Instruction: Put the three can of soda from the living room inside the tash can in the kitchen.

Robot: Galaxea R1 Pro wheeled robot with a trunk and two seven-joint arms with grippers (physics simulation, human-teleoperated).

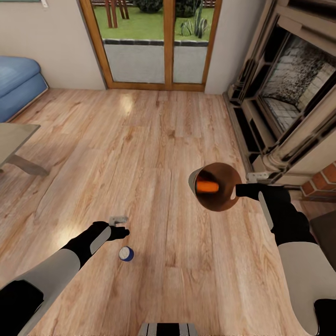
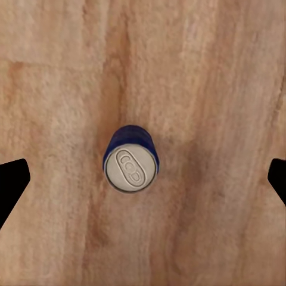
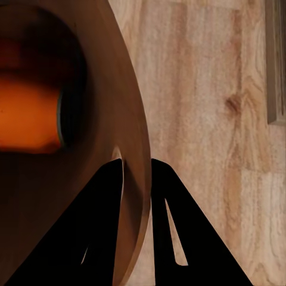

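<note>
Copper-lined round trash can (image 1: 219, 186) pinched by right gripper (image 1: 239, 190); left gripper (image 1: 119, 225) wide above blue can (image 1: 126, 254).

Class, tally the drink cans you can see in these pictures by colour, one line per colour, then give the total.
Orange cans, lying inside the bin held by the right claw: 2
Dark blue can, upright on the floor under the left claw: 1
Total: 3

Plank floor (image 1: 154, 140), glass door (image 1: 154, 42), fireplace (image 1: 294, 88)
</note>
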